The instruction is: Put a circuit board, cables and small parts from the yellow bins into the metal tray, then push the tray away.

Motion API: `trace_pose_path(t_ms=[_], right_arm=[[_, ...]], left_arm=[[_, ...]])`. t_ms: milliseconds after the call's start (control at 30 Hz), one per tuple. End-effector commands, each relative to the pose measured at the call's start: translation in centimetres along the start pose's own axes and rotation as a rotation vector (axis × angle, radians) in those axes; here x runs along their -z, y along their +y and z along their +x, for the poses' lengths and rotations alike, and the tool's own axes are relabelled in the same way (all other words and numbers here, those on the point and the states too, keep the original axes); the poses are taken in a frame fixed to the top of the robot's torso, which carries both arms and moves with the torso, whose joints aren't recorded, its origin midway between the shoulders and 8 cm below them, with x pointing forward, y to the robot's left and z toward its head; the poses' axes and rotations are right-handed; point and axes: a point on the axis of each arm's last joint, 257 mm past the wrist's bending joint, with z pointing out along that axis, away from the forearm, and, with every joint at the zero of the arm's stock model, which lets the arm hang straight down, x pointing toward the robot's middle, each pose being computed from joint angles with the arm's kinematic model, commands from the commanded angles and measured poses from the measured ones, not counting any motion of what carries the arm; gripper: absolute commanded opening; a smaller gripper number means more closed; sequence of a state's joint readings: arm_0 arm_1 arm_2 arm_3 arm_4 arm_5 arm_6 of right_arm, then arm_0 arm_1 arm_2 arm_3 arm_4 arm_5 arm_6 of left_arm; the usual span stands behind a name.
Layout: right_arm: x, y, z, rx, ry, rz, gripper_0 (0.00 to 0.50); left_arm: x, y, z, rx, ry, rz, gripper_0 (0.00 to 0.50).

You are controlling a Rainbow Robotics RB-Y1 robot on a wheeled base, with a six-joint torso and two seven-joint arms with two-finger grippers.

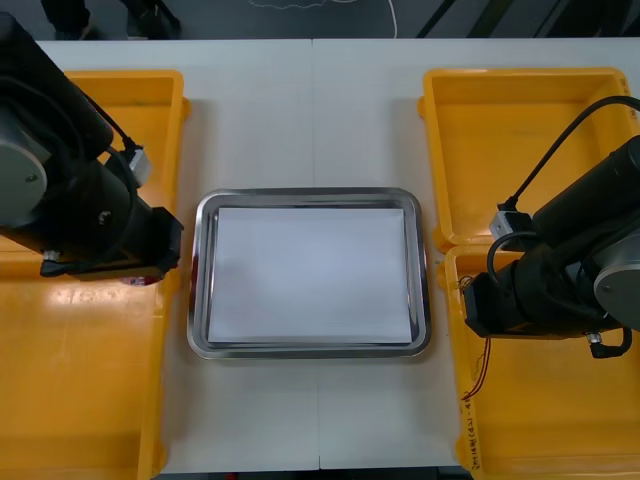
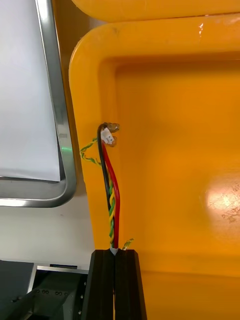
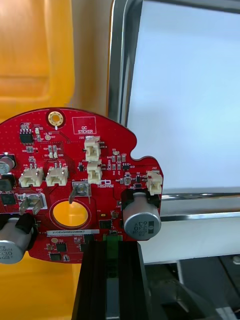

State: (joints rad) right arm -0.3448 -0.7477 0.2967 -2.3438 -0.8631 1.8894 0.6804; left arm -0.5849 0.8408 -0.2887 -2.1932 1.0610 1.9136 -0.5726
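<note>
My left gripper (image 3: 106,246) pinches the edge of the round red circuit board (image 3: 75,185), with the shiny, white-lined metal tray (image 3: 118,100) just beyond it. My right gripper (image 2: 114,252) is clamped on the twisted red and yellow cable (image 2: 111,192), which runs ahead of my fingers along a yellow plastic bin's (image 2: 165,150) wall.

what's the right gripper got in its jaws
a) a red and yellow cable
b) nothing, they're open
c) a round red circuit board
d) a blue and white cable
A: the right wrist view shows the right gripper with its jaws shut on the red and yellow cable, while the circuit board is in the left gripper.
</note>
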Motion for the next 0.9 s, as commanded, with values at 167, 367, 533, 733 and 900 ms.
trace_pose_path(t_ms=[167, 367, 533, 733, 900], right_arm=[[0.9, 1.3, -0.6, -0.005, -0.037, -0.016, 0.0], [0.9, 1.2, -0.6, -0.006, -0.037, -0.015, 0.0], [0.9, 1.2, -0.6, -0.005, -0.036, -0.015, 0.0], [0.9, 1.0, -0.6, -0.008, -0.037, -0.008, 0.0], [0.9, 1.0, -0.6, -0.008, -0.036, -0.004, 0.0]], left_arm=[[0.1, -4.7, 1.2, -0.095, 0.013, 0.043, 0.0], [-1.0, -7.7, 1.8, -0.143, -0.004, 0.071, 0.0], [-3.0, -9.2, 1.7, -0.141, -0.023, 0.048, 0.0], [-5.0, -10.4, 1.4, -0.095, 0.002, 0.039, 0.0], [-6.3, -10.5, 1.6, -0.081, 0.044, 0.031, 0.0]])
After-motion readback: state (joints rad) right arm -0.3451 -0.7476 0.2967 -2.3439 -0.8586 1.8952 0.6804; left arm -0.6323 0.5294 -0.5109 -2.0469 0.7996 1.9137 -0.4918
